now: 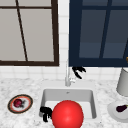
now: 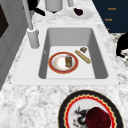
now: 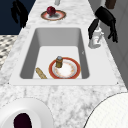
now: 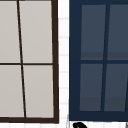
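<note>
Hovering just beside the faucet (image 1: pixel 68 78), the right hand (image 1: pixel 78 71) sits at the back of the sink (image 1: pixel 93 100), a little to the faucet's right in the front view. In the right side view this hand (image 3: pixel 105 18) arches over the faucet (image 3: pixel 95 40), thumb toward the basin and fingers drooping toward the wall, spread apart and closed on nothing. Whether the thumb touches the faucet cannot be told.

The faucet stands at the middle of the sink's back rim, its post upright. To do well here, the hand would seem to need to come squarely over the post, thumb on one side and fingers on the other. The wall is close behind, so there is little room for the fingers.

The left hand (image 1: pixel 45 113) hangs at the sink's front rim, fingers loose and pointing down, holding nothing, just beside a red ball (image 1: pixel 67 114). Contact between them cannot be judged.

In the basin lie a plate (image 2: pixel 56 64) with a jar (image 2: pixel 68 60) standing on it and, beside it, a breadstick (image 2: pixel 83 56). These lie low and well apart from both hands.
</note>
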`<state>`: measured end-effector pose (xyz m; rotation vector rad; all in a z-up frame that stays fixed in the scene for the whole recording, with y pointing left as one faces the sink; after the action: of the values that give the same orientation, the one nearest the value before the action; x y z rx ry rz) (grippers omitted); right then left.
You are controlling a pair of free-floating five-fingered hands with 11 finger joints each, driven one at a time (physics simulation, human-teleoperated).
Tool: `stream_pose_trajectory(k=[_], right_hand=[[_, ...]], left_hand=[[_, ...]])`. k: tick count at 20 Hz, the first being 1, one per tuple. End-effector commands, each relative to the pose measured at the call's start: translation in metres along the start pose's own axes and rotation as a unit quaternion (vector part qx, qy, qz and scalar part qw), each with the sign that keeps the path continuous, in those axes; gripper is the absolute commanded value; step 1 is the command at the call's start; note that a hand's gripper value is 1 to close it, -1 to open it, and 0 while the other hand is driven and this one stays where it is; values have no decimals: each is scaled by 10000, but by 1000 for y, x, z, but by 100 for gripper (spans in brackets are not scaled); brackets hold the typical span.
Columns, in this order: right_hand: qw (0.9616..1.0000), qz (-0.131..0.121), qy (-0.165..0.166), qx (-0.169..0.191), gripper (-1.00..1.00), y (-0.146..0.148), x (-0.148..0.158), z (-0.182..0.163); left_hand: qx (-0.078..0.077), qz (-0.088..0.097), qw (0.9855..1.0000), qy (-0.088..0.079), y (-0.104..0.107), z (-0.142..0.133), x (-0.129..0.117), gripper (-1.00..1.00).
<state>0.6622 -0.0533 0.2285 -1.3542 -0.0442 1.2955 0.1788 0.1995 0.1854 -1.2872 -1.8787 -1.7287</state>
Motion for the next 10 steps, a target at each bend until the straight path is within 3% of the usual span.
stream_pose_trajectory(k=[1,5,6,10], right_hand=[[9996,-197,-161,122,-100,-10,-29,-4],[9988,-351,-291,148,-100,-11,-52,-10],[9989,-283,-330,181,-100,-9,-52,-17],[9974,-459,-532,176,-100,8,-63,-23]], left_hand=[[0,0,10000,0,0,0,0,0],[0,0,10000,0,0,0,0,0],[0,0,10000,0,0,0,0,0],[0,0,10000,0,0,0,0,0]])
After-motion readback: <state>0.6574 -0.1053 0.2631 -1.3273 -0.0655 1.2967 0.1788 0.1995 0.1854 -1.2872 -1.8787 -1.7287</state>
